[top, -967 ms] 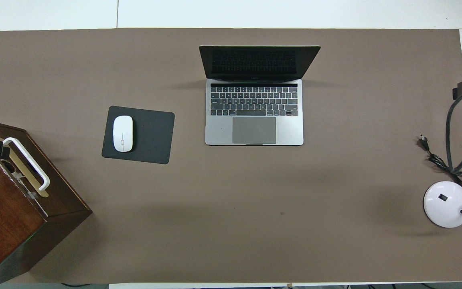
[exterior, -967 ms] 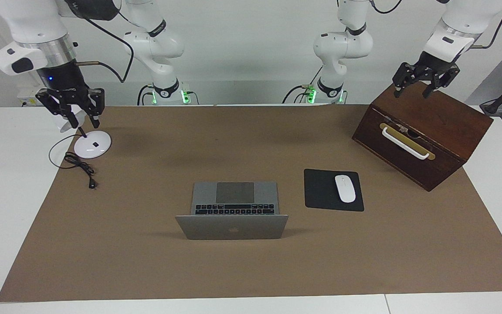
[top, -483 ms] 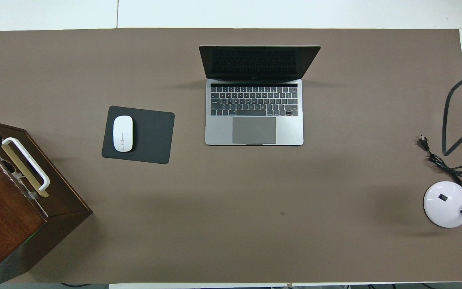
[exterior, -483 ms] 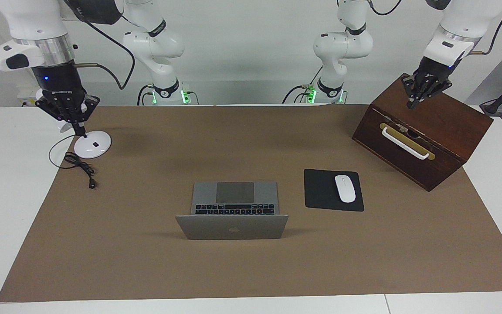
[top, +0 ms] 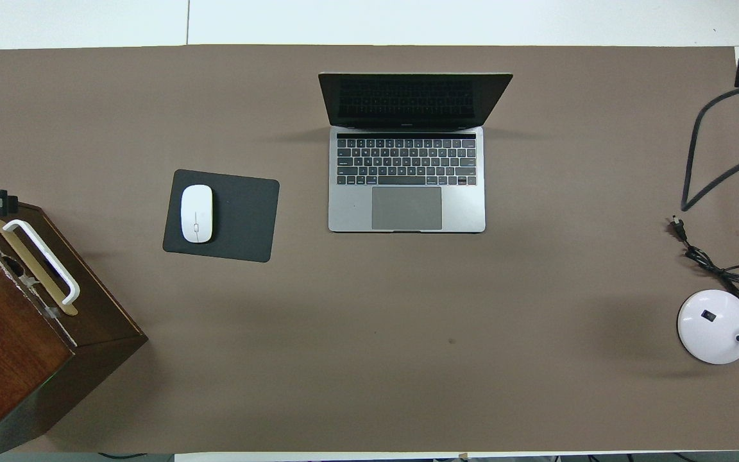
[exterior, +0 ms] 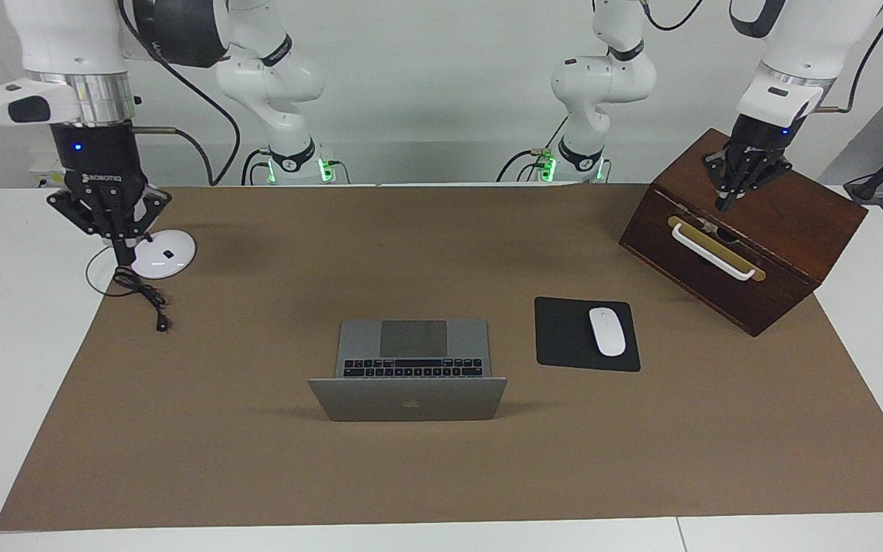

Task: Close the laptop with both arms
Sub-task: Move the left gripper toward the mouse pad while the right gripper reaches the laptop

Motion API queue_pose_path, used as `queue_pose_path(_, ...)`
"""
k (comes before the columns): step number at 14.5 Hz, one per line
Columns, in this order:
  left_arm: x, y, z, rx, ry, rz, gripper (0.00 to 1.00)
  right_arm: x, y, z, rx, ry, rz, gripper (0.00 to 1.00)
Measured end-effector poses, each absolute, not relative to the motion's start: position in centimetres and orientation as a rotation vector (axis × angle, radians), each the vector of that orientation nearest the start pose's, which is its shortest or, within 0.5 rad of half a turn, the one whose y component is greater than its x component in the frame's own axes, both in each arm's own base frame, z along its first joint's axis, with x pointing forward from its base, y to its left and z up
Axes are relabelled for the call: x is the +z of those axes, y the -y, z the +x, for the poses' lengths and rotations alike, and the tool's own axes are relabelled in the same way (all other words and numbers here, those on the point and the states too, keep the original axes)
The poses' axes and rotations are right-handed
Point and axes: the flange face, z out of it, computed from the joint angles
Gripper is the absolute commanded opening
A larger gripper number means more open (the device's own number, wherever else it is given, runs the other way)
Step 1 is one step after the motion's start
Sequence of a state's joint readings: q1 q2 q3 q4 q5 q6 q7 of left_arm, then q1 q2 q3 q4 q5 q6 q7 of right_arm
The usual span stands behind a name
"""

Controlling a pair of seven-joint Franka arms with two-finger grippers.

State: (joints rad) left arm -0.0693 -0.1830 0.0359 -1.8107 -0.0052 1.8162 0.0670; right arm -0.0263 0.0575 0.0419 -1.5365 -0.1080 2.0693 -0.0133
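Observation:
The silver-grey laptop (exterior: 411,360) stands open in the middle of the brown mat, its lid (exterior: 408,399) upright with the apple logo facing away from the robots. In the overhead view the laptop (top: 407,186) shows black keys, a grey trackpad and a dark screen. My left gripper (exterior: 723,205) hangs shut just over the top of the wooden box, well away from the laptop. Fingertips together and empty, my right gripper (exterior: 121,261) hangs high up, beyond the lamp's cable and the white lamp base.
A dark wooden box (exterior: 763,230) with a white handle sits at the left arm's end. A white mouse (exterior: 607,331) lies on a black mouse pad (exterior: 560,337) beside the laptop. A white lamp base (exterior: 165,257) and a coiled black cable (exterior: 142,295) lie at the right arm's end.
Both grippers have gone from open to shut. The right gripper has moved a little away from the lamp's cable. The left has shifted slightly over the box. The laptop has not moved.

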Motion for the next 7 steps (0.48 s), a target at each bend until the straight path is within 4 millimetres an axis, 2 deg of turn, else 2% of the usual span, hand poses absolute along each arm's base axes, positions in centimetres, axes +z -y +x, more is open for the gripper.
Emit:
queue_pose_path(4, 61.9, 3.5, 52.1, -0.354, -0.209, -3.128, 0.0, 66.0, -4.8, 64.8, -0.81, 0.035, -3.091, 0.0)
queue_pose_path(7, 60.1, 6.7, 52.0, -0.455, -0.297, -3.123, 0.0, 64.7, -7.4, 67.3, -0.822, -0.068, -3.082, 0.0)
